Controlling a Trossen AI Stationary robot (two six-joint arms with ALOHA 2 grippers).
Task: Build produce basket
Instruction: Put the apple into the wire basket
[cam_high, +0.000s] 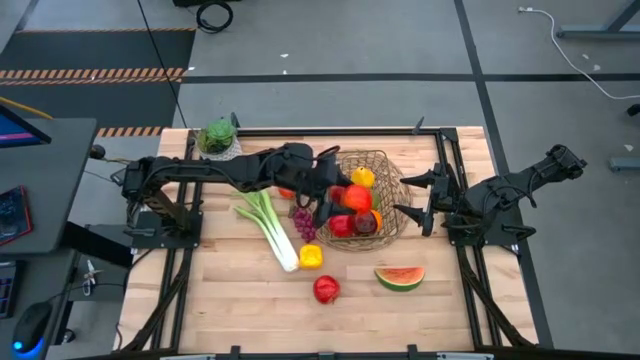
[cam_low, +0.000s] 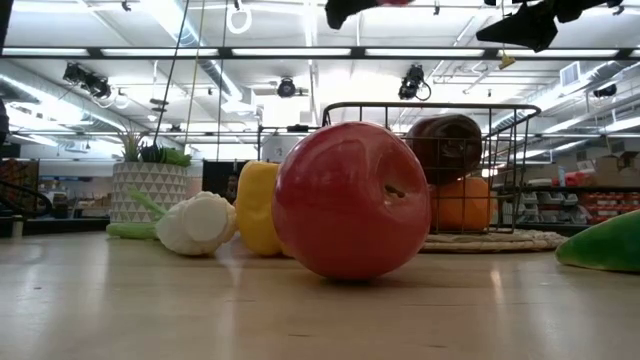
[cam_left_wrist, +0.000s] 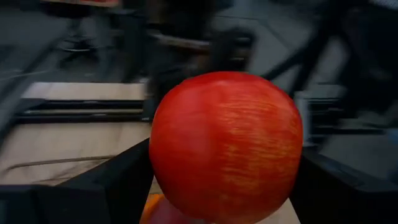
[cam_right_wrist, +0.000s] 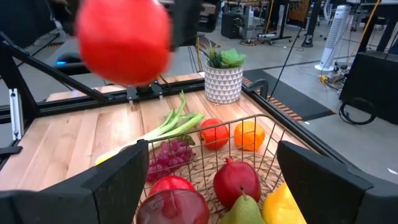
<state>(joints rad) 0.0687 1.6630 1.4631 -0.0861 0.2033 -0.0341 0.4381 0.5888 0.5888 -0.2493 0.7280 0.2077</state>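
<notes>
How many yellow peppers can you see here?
2. One yellow pepper lies on the table by the leek's white end; the other sits in the basket. Others may hide under the left arm.

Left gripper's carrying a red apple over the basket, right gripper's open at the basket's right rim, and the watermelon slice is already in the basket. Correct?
Not quite. The watermelon slice lies on the table in front of the basket, not in it; the high view shows this. The rest holds: the left gripper holds a red apple over the basket, and the right gripper is open at its right rim.
</notes>
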